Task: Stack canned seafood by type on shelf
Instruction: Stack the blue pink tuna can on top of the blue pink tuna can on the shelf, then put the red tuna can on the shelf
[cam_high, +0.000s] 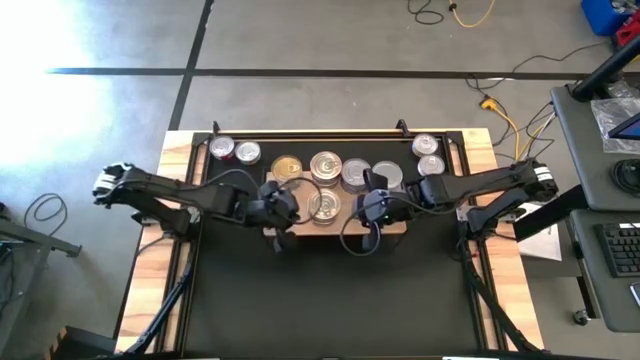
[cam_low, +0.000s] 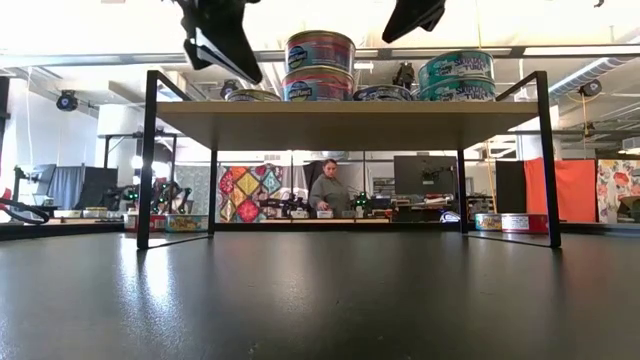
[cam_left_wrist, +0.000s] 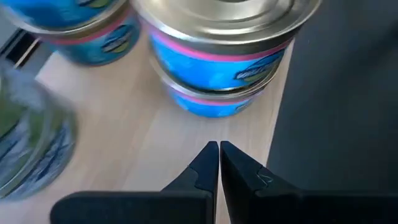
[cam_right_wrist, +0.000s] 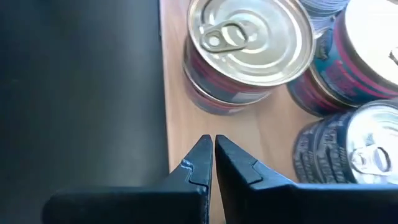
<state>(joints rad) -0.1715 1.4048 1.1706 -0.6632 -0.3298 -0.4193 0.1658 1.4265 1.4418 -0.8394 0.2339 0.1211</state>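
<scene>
left wrist view: stacked tins (cam_left_wrist: 217, 59) just beyond closed left claw (cam_left_wrist: 219, 163)

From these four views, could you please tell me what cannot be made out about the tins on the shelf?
- Low view: rear tins hidden behind the stacked blue-labelled round metal tins on the pale wood shelf.
- Left wrist view: green-labelled tin blurred, cut off by the edge.
- High view: labels too small.

Robotics lab/workshop: concrete floor (cam_high: 330, 40), loose cables (cam_high: 455, 12), desk with keyboard (cam_high: 622, 248), person (cam_low: 327, 188) at cluttered benches (cam_low: 400, 212) behind.
</scene>
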